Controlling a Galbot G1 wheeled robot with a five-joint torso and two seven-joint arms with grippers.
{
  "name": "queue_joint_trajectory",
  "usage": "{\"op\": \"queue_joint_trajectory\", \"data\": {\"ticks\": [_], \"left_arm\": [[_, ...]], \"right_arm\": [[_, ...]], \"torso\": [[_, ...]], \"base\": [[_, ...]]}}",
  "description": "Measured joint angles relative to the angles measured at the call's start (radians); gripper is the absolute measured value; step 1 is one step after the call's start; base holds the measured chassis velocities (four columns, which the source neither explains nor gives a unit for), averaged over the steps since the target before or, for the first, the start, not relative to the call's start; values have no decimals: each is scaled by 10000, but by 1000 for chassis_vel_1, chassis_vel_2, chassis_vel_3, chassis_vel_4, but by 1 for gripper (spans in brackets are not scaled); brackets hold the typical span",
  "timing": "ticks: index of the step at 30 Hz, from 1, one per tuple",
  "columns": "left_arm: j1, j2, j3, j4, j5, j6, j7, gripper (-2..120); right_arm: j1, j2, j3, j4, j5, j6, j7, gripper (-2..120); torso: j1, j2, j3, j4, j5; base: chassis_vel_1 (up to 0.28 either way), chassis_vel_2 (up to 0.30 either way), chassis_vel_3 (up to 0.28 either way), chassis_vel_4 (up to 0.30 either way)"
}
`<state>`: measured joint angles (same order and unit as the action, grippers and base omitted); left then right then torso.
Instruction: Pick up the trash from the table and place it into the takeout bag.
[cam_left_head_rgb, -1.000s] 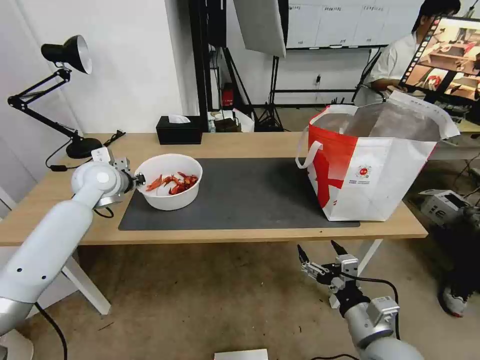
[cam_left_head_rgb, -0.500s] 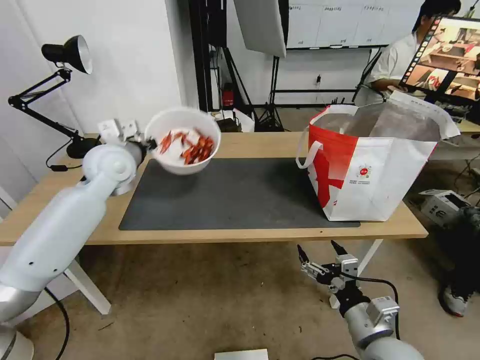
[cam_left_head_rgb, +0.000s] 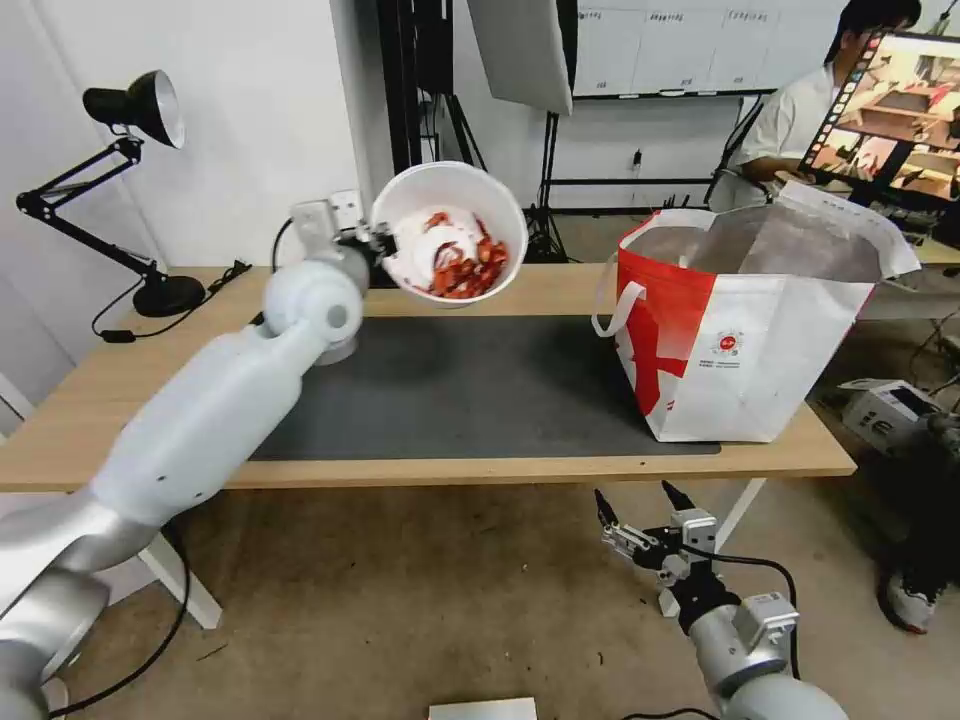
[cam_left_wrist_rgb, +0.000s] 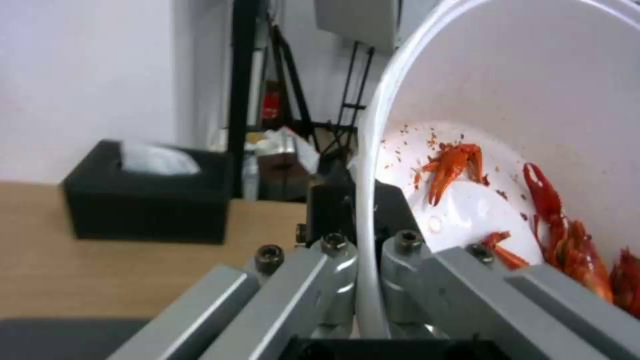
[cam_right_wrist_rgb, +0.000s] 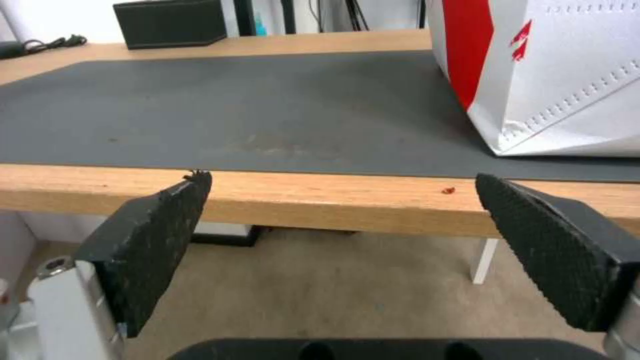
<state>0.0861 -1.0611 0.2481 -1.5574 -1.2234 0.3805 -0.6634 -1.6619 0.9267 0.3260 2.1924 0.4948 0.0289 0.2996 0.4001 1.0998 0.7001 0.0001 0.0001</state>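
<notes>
The trash in view is a white round bowl (cam_left_head_rgb: 450, 232) of red crayfish shells (cam_left_head_rgb: 467, 270), held tilted in the air above the back of the table (cam_left_head_rgb: 120, 380). My left gripper (cam_left_head_rgb: 378, 248) is shut on the bowl's rim (cam_left_wrist_rgb: 368, 220), one finger on each side of the wall. The shells (cam_left_wrist_rgb: 567, 235) have slid to the low side. The red-and-white takeout bag (cam_left_head_rgb: 745, 330) stands open on the table's right end, well to the right of the bowl. My right gripper (cam_left_head_rgb: 633, 510) hangs open just in front of the table's front edge (cam_right_wrist_rgb: 320, 192).
A dark grey mat (cam_left_head_rgb: 470, 390) covers the table's middle. A black tissue box (cam_left_wrist_rgb: 150, 192) sits at the table's back edge and a black desk lamp (cam_left_head_rgb: 130, 110) at the far left. A tiny red scrap (cam_right_wrist_rgb: 448, 190) lies on the front edge near the bag.
My left arm has lifted the bowl off the mat and carried it up and to the right toward the bag, tilting it more. The right arm has not moved.
</notes>
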Motion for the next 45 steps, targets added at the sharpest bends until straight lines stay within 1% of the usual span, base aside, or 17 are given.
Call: {"op": "queue_joint_trajectory", "data": {"ticks": [2, 4, 7, 8, 10, 11, 12, 15, 16, 19, 23, 25, 26, 28, 32, 39, 45], "left_arm": [[-763, -624, 150, 522, -29, 29, 2, 0], [-1008, -844, 225, 713, -36, 34, 6, 0], [-1877, -1911, 562, 1626, -1, 40, 5, 0], [-1877, -1911, 562, 1626, -1, 40, 5, 0], [-2330, -2860, 783, 2471, 180, 39, 56, 0], [-2458, -3240, 852, 2805, 303, 32, 98, 0], [-2458, -3240, 852, 2805, 303, 32, 98, 0], [-2701, -4307, 1038, 3672, 665, 18, 296, 0], [-2701, -4307, 1038, 3672, 665, 18, 296, 0], [-2801, -5057, 1248, 4335, 1057, -55, 504, 0], [-2832, -5301, 1479, 4692, 1505, -178, 722, 0], [-2834, -5386, 1783, 4875, 2143, -388, 997, 0], [-2834, -5386, 1783, 4875, 2143, -388, 997, 0], [-2815, -5394, 2227, 4930, 2925, -681, 1339, 0], [-2717, -5332, 2739, 4756, 3441, -847, 1549, 0], [-2690, -5277, 3032, 4421, 3409, -823, 1914, 0], [-2764, -5310, 3140, 4305, 2936, -334, 2215, 0]], "right_arm": [[0, 0, 0, 0, 0, 0, 0, 100], [1, 0, 0, 0, 0, 0, 0, 100], [1, 0, 0, -1, 0, 0, 0, 100], [1, 0, 0, -1, 0, 0, 0, 100], [1, 0, 0, 0, 0, 0, 0, 100], [0, 0, 0, -1, 0, 0, 0, 100], [0, 0, 0, -1, 0, 0, 0, 100], [0, 0, 0, 0, 0, 0, 0, 100], [0, 0, 0, 0, 0, 0, 0, 100], [0, 0, 0, 0, 0, 0, 0, 100], [0, 0, 0, 0, 0, 0, 0, 100], [0, 0, 0, 0, 0, 0, 1, 100], [0, 0, 0, 0, 0, 0, 1, 100], [0, 0, 0, 0, 0, 0, 0, 100], [0, 0, 0, 0, 0, 0, 0, 100], [0, 0, 0, 0, 0, 0, 0, 100], [1, 0, 0, 0, 0, 0, 0, 100]], "torso": [[0, 1, -1, -1, 3], [0, 1, -2, -2, 4], [0, 1, -1, 1, 3], [0, 1, -1, 1, 3], [0, 2, -2, -4, 5], [0, 1, -1, -3, 5], [0, 1, -1, -3, 5], [1, 1, -1, -5, 4], [1, 1, -1, -5, 4], [-1, 2, -2, -5, 4], [-1, 1, -1, -1, 1], [0, 1, -1, 0, 1], [0, 1, -1, 0, 1], [-1, 2, -2, 0, 1], [-1, 1, -1, 0, 0], [-1, 1, -1, 0, 0], [-1, 2, -1, 0, -1]], "base": [[0, 0, 0, 0], [0, 0, 0, 0], [0, 0, 0, 0], [0, 0, 0, 0], [0, 0, 0, 0], [0, 0, 0, 0], [0, 0, 0, 0], [0, 0, 0, 0], [0, 0, 0, 0], [0, 0, 0, 0], [0, 0, 0, 0], [0, 0, 0, 0], [0, 0, 0, 0], [0, 0, 0, 0], [0, 0, 0, 0], [0, 0, 0, 0], [0, 0, 0, 0]]}}
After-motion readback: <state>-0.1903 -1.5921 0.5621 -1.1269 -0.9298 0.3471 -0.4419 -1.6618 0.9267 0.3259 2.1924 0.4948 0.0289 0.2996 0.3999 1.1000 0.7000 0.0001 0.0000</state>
